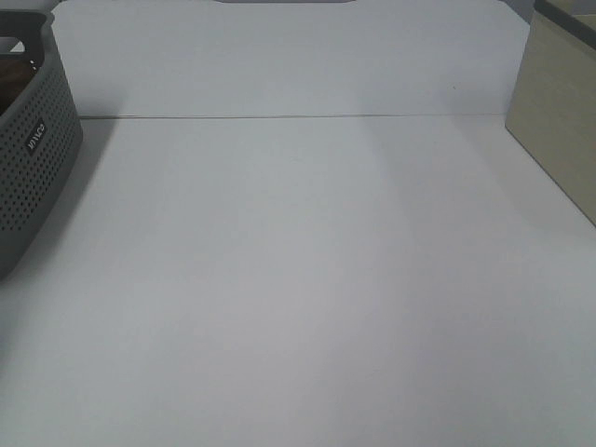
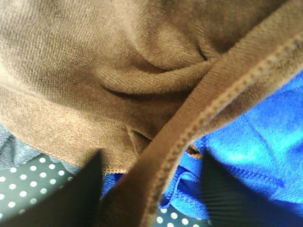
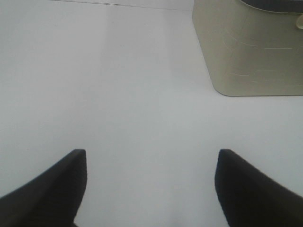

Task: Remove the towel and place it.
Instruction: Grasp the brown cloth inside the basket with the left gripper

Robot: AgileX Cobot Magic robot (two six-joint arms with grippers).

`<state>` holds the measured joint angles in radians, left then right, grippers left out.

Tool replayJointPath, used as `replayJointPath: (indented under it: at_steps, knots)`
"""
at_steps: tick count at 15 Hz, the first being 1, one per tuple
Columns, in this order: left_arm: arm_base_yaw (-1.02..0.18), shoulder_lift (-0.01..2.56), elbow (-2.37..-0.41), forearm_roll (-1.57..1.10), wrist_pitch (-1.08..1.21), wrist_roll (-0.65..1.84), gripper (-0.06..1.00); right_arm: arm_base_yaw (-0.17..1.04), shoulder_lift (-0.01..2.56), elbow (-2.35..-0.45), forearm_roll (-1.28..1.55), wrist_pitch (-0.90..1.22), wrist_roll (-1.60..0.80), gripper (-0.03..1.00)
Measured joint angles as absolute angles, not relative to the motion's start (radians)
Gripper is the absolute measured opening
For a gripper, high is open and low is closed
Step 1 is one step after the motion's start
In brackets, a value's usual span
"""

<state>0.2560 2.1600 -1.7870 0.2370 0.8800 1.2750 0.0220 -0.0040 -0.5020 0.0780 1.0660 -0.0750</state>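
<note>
My left claw (image 2: 151,158): half open astride the hem of the towel (image 2: 94,71), poised to pinch and lift. My right claw (image 3: 151,158): open wider, hovering above the table (image 3: 118,71).

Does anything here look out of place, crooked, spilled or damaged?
Nothing looks damaged or spilled. Only the towel is untidy: it lies bunched and creased over a blue cloth in the basket, with one hemmed edge folded up between the open left fingers.
</note>
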Motion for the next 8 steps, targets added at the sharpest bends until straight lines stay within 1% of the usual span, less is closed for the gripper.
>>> replayJointPath:
  at_steps: [1, 2, 3, 8]
  knots:
    - [0.256, 2.160, -1.787, 0.237, 0.880, 1.265, 0.30, 0.022, -0.004, -0.502, 0.078, 1.066, -0.075, 0.73]
    - [0.256, 2.160, -1.787, 0.237, 0.880, 1.263, 0.12, 0.022, -0.004, -0.502, 0.078, 1.066, -0.075, 0.73]
    - [0.256, 2.160, -1.787, 0.236, 0.880, 1.260, 0.05, 0.022, -0.004, -0.502, 0.078, 1.066, -0.075, 0.73]
    - [0.243, 2.147, -1.787, 0.240, 0.882, 1.177, 0.00, 0.022, -0.004, -0.502, 0.078, 1.066, -0.075, 0.73]
